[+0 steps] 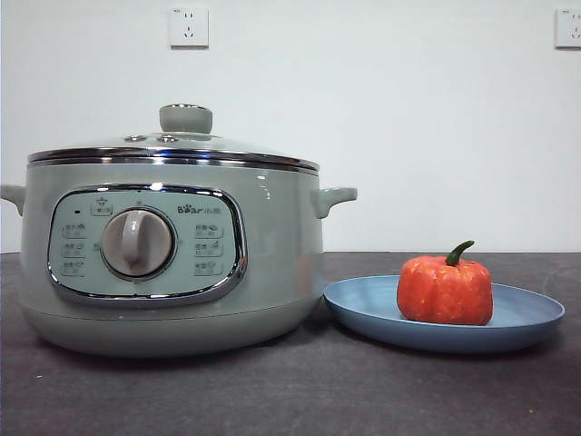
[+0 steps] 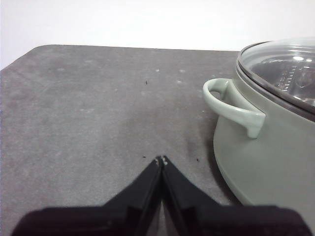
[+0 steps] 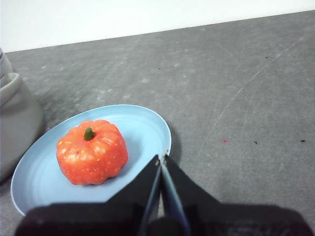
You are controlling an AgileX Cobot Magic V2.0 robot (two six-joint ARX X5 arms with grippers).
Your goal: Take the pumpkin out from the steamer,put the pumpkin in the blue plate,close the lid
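Observation:
The pale green steamer stands on the left of the table with the glass lid resting on its rim. The orange pumpkin sits upright in the blue plate to the steamer's right. My left gripper is shut and empty above the bare table, beside the steamer's side handle. My right gripper is shut and empty, above the blue plate's rim, next to the pumpkin. Neither arm shows in the front view.
The dark grey table stretches in front of the steamer and plate. A white wall with two sockets stands behind. The table's far edge shows in the left wrist view.

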